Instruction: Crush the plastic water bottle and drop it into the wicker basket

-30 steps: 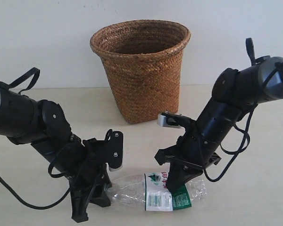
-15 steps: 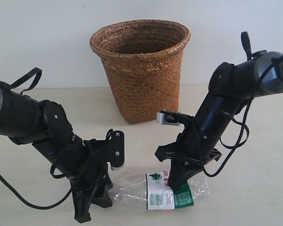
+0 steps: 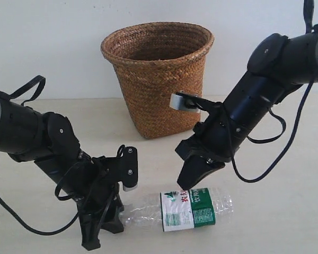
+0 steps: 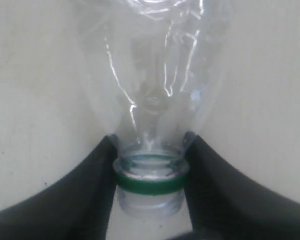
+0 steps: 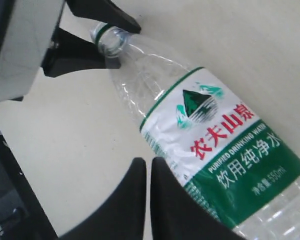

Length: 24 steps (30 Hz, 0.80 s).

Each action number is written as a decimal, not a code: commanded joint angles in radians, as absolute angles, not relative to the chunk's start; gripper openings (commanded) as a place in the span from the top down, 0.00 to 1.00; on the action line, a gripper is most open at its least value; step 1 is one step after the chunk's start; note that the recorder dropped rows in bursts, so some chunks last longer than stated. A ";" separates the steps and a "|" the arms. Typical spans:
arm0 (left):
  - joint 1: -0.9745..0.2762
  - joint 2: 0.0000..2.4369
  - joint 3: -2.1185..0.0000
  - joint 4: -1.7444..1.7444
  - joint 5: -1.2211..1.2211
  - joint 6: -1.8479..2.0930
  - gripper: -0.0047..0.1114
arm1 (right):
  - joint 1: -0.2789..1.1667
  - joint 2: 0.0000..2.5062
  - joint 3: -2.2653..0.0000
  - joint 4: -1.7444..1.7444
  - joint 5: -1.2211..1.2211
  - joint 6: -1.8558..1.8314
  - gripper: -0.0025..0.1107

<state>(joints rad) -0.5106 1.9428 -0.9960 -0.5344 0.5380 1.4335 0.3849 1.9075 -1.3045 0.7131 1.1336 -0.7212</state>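
The plastic water bottle lies on its side on the table, label up, in front of the wicker basket. My left gripper is shut on the bottle's neck. In the left wrist view its fingers clamp just above the green neck ring of the bottle; the mouth looks open, with no cap showing. My right gripper hangs shut and empty just above the label. In the right wrist view, the right gripper hovers beside the bottle.
The basket stands upright at the back centre near a white wall. Cables loop off both arms. Bare beige tabletop lies right of the bottle.
My right gripper has lifted off the bottle's label and pulled up and back towards the basket. The bottle has rolled slightly, showing more label. The left gripper has held still.
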 commanded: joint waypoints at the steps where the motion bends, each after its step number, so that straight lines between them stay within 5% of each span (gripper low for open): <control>1: -0.510 1.944 -0.983 -0.517 0.554 1.429 0.92 | 0.440 1.897 -1.299 0.734 1.099 -0.743 0.98; 24: -0.510 1.944 -0.983 -0.517 0.559 1.429 0.92 | 0.499 2.061 -1.299 0.664 0.963 -0.663 0.98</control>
